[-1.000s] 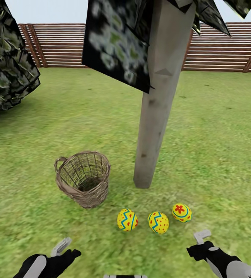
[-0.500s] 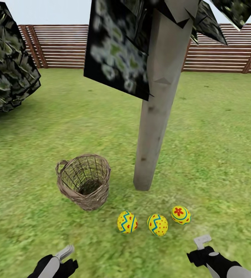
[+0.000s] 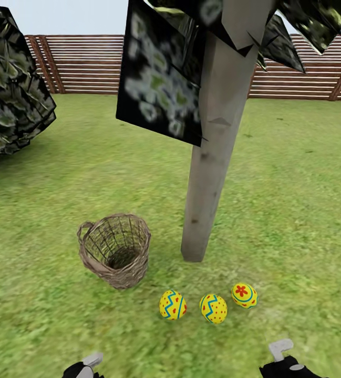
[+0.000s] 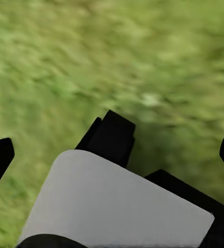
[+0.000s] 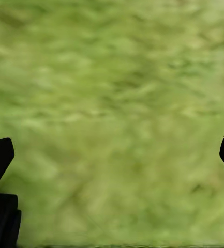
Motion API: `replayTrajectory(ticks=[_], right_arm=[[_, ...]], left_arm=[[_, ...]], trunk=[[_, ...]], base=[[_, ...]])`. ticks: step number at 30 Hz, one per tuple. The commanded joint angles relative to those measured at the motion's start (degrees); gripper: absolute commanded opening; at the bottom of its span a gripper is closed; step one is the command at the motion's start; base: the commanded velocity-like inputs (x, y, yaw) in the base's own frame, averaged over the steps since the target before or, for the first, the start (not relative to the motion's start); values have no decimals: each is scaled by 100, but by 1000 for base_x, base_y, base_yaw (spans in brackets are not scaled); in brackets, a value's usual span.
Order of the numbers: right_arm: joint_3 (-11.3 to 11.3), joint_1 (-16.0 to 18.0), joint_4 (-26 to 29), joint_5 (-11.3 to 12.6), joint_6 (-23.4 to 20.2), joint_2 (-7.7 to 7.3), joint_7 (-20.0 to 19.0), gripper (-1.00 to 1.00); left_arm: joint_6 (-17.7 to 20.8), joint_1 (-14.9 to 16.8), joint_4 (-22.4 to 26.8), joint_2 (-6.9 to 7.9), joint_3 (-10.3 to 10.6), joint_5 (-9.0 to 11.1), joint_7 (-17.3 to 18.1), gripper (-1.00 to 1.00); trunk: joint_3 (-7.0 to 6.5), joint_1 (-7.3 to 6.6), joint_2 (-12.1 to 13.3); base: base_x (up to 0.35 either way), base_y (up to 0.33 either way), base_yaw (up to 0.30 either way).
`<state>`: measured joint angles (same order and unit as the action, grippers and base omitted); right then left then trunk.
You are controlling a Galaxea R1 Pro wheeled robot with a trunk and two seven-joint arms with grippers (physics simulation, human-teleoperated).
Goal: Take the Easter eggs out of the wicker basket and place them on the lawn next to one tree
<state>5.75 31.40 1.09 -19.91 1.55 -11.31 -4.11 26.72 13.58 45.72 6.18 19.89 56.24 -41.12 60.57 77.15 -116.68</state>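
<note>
A slatted wooden fence (image 3: 86,63) runs across the far edge of the garden. A dark leafy bush (image 3: 10,89) stands at the left, pale sky (image 3: 70,16) above.

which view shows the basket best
The head view. The basket stands whole on the lawn, left of the tree, and you can look into it: no egg inside. The three eggs lie in front of the trunk. Both wrist views show grass, with no basket.
</note>
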Motion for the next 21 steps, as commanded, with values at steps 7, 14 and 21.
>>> replayTrajectory(ticks=[7,14,21], right_arm=[[49,-181,-3,-39,37,-12,47,100],[49,-352,-9,-36,63,-2,50,100],[49,-481,-19,-68,73,6,31,100]], left_arm=[[-291,4,-471,-133,189,36,-45,100],[-559,4,-758,-159,375,36,16,100],[-838,4,-960,-160,500,44,60,100]], trunk=[[-122,-155,280],[-248,-309,561],[-374,-463,842]], base=[[0,0,0],[0,0,0],[0,0,0]])
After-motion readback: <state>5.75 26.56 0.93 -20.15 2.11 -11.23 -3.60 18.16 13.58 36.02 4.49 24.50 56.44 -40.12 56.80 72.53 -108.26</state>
